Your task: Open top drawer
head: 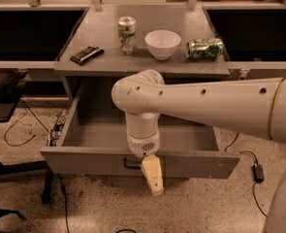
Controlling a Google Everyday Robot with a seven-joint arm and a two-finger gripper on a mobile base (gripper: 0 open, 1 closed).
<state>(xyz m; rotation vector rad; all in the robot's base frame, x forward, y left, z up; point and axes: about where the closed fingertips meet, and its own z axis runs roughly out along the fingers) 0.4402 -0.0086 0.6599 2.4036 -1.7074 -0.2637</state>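
The top drawer (84, 161) is a wide gray drawer under the gray tabletop, pulled far out, with its empty gray box interior (101, 134) in view. Its small black bar handle (129, 165) shows at the middle of the scuffed front, partly hidden behind my arm. My gripper (152, 176) hangs from the white wrist in front of the drawer front. It is just right of and below the handle and up against it.
On the tabletop (103, 67) stand an upright can (127, 34) and a white bowl (163, 43), with a green can (205, 48) on its side and a black flat object (87, 54). Cables and a power adapter (259, 173) lie on the floor. Dark furniture (2, 96) stands at the left.
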